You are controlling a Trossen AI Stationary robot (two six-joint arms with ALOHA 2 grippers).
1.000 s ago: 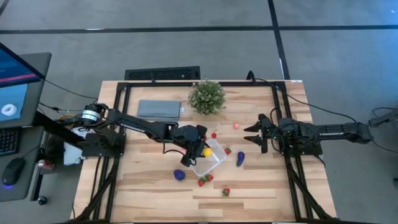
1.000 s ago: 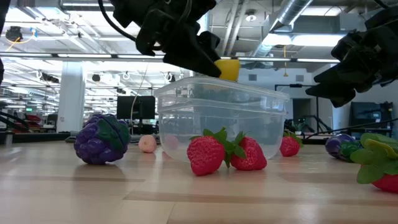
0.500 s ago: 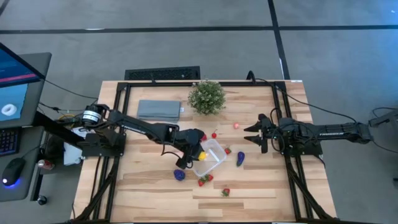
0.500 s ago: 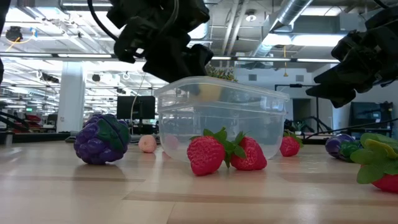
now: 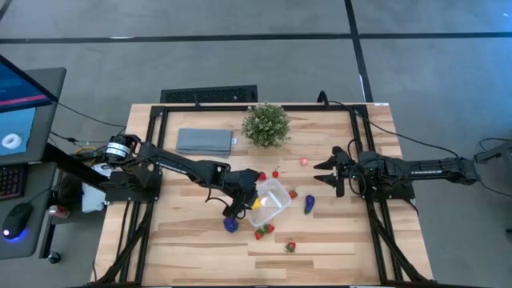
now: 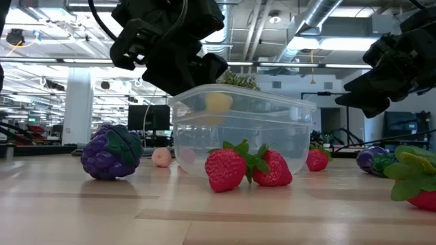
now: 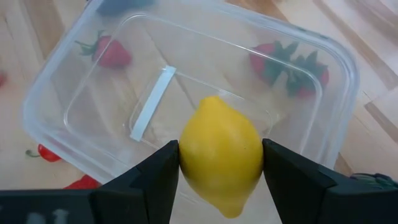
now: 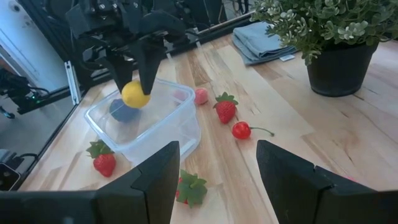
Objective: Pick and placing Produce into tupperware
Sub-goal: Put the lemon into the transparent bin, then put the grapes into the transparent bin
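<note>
The tupperware (image 7: 186, 87) is sitting open directly beneath the left gripper (image 7: 221, 165), so a release would likely drop the load inside. The right gripper (image 5: 324, 178) is waiting well apart, jaws standing wide and empty. The lemon (image 7: 221, 155) is sitting squarely between the left jaws, which are pressing both its sides, well above the box floor.

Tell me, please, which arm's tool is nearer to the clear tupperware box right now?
Left. The left tool hangs over the tupperware, gripping the yellow lemon just inside its rim. The right tool waits open, off to the box's side, past the purple piece.
</note>
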